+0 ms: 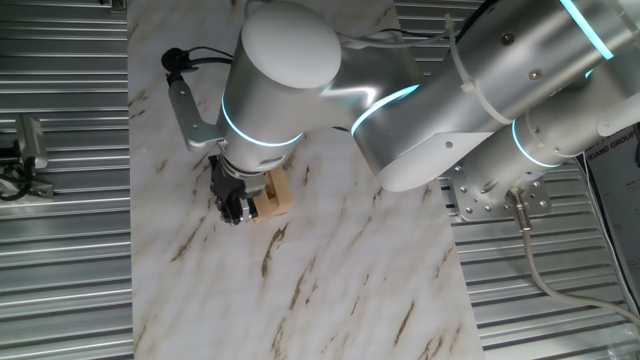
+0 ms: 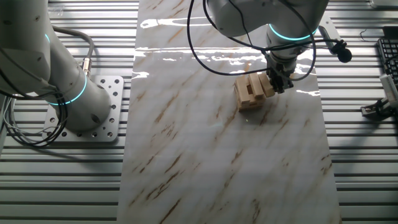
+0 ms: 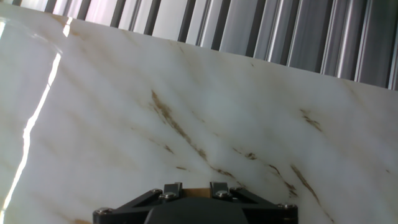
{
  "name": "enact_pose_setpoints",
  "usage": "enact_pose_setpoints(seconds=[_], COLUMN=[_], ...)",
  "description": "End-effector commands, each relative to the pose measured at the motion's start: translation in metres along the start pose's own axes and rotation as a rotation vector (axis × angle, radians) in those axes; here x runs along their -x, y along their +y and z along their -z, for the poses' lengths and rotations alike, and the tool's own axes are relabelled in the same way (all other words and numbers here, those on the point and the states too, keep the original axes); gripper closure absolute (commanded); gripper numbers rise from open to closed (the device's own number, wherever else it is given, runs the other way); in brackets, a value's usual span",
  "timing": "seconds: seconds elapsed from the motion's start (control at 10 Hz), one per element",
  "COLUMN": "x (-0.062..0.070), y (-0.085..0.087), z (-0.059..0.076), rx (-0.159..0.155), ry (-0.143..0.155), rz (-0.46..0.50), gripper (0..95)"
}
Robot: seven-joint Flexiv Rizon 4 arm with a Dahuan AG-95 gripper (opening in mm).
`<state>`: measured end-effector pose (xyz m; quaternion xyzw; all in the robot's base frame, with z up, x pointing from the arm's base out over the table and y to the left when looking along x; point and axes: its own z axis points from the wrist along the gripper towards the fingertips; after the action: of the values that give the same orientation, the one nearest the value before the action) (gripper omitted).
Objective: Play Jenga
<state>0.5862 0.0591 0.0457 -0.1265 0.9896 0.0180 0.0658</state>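
The Jenga stack (image 2: 250,91) is a small, low pile of light tan wooden blocks on the marble tabletop (image 2: 217,155). In one fixed view it (image 1: 279,194) shows just right of the black fingers. My gripper (image 2: 277,81) stands at the stack's end, with its fingers against the blocks. It also shows in one fixed view (image 1: 235,206). In the hand view the gripper (image 3: 192,188) is at the bottom edge, and a tan block (image 3: 192,193) fills the gap between the two fingers. The jaws are closed on that block. The rest of the stack is hidden in the hand view.
The marble board is narrow, with ribbed metal table (image 2: 360,162) on both sides. The arm's base (image 2: 93,109) stands on a plate at the left. A black cable and camera mount (image 1: 185,90) hang beside the wrist. A grey clamp (image 2: 380,106) lies at the right.
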Motion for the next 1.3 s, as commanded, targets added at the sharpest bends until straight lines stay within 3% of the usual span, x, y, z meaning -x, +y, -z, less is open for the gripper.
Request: enact_pose_setpoints(seconds=[0.1,1.3], x=[-0.0002,-0.0027], y=[0.0002,0.0002], z=[0.0009,0.0072], rx=[-0.001,0.000], ry=[0.000,-0.004], rz=[0.000,0.002], gripper=[95.0,95.0])
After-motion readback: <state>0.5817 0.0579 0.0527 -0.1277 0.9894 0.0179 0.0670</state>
